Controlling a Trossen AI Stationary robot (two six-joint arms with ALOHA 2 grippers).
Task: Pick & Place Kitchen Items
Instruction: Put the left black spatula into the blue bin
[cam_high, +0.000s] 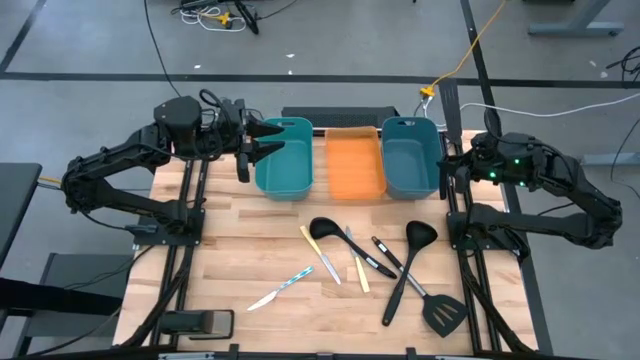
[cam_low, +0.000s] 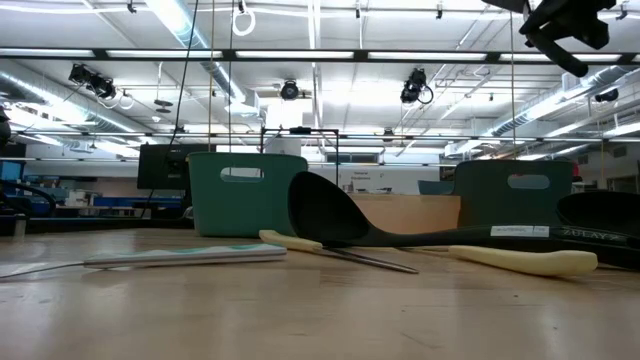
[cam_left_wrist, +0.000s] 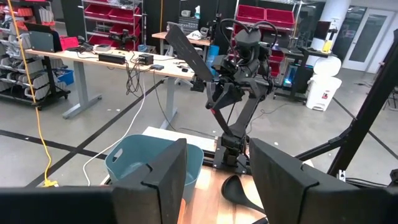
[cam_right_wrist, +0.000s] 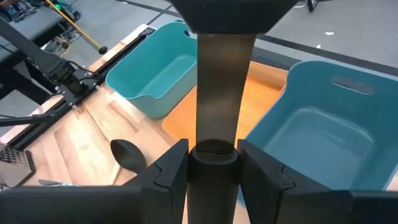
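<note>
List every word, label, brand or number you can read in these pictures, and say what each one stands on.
None can be read.
Pale print on the handle of the black ladle in the low view: too small and blurred.
Light print on a second black utensil beside it: also too blurred.
The teal bins and the orange tray show no lettering.
</note>
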